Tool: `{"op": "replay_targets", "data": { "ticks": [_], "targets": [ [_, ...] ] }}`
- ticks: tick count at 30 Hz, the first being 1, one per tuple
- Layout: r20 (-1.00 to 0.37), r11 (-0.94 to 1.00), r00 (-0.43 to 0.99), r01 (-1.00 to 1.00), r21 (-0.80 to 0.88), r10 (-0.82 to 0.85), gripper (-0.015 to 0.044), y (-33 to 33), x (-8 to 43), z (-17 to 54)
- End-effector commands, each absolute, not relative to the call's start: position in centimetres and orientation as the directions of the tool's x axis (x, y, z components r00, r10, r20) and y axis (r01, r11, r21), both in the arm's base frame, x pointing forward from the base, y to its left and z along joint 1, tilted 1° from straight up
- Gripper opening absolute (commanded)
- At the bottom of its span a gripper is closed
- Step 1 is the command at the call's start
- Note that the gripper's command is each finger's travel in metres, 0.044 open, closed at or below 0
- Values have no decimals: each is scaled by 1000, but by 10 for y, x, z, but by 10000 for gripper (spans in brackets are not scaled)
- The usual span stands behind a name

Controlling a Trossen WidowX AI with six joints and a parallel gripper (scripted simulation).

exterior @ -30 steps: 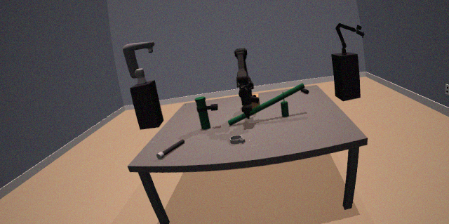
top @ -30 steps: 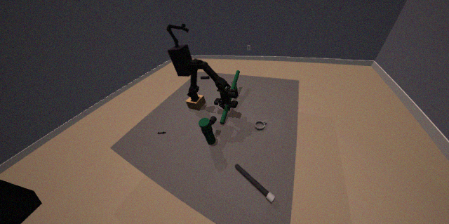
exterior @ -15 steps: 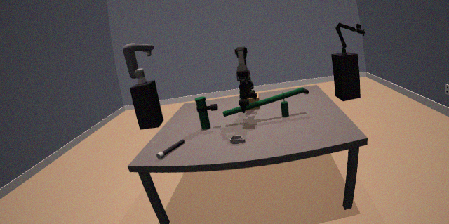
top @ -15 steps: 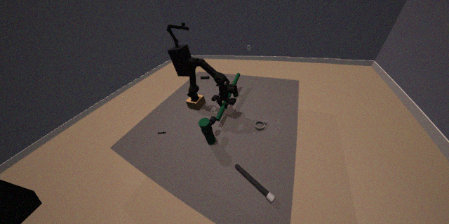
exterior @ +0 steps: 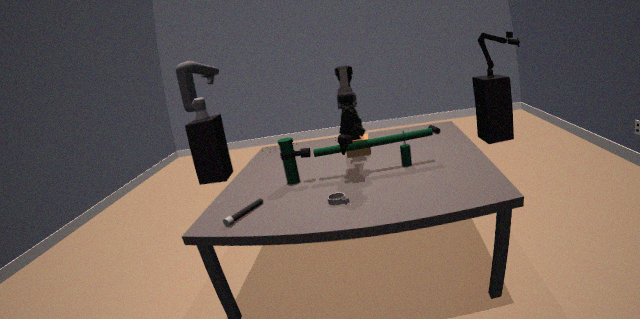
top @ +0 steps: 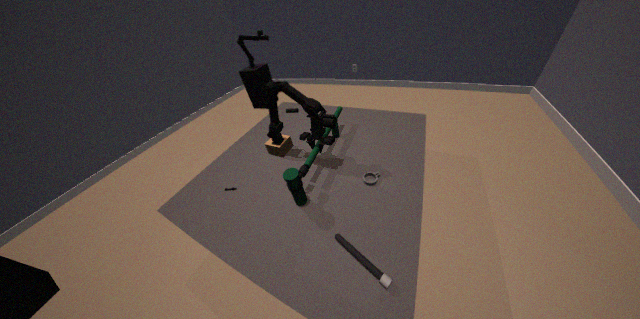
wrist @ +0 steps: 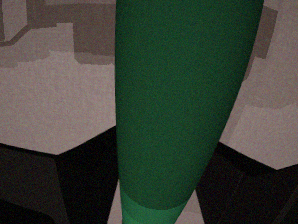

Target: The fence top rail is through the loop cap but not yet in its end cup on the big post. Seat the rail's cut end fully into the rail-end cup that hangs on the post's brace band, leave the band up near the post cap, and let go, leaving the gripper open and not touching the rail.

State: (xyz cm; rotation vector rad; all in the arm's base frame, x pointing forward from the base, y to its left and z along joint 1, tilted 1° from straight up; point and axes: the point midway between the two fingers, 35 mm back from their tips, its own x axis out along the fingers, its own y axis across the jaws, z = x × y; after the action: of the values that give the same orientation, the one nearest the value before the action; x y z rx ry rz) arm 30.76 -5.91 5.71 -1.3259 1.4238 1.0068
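Observation:
The green top rail (top: 311, 157) (exterior: 390, 139) (wrist: 175, 90) runs above the table, passing over the small green post (exterior: 406, 156) at its loop cap, whose detail is too small to see. My gripper (top: 320, 143) (exterior: 343, 146) (wrist: 157, 135) is shut on the rail, between the two posts. The rail's near end is at the height of the dark rail-end cup (top: 303, 170) (exterior: 305, 152); the exterior view shows a narrow gap between them. The cup sticks out from the dark band (exterior: 287, 154), high on the big green post (top: 298, 193) (exterior: 291, 171), close below its cap.
A grey ring clamp (top: 370, 183) (exterior: 336, 202) and a dark rod (top: 357, 255) (exterior: 246, 211) with a white tip lie on the table (top: 200, 204) (exterior: 425, 199). A small dark piece (top: 230, 189) lies left of the big post, and a short dark cylinder (top: 292, 110) (exterior: 434, 129) farther back.

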Motion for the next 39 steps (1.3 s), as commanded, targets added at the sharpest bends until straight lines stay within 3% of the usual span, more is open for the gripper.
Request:
{"op": "replay_targets", "data": {
  "ticks": [1,39],
  "targets": [
    [-969,85,0,-996,-21,-248,0,-59,308,57],
    [-970,82,-11,-997,-9,-243,0,-83,308,62]
  ]
}}
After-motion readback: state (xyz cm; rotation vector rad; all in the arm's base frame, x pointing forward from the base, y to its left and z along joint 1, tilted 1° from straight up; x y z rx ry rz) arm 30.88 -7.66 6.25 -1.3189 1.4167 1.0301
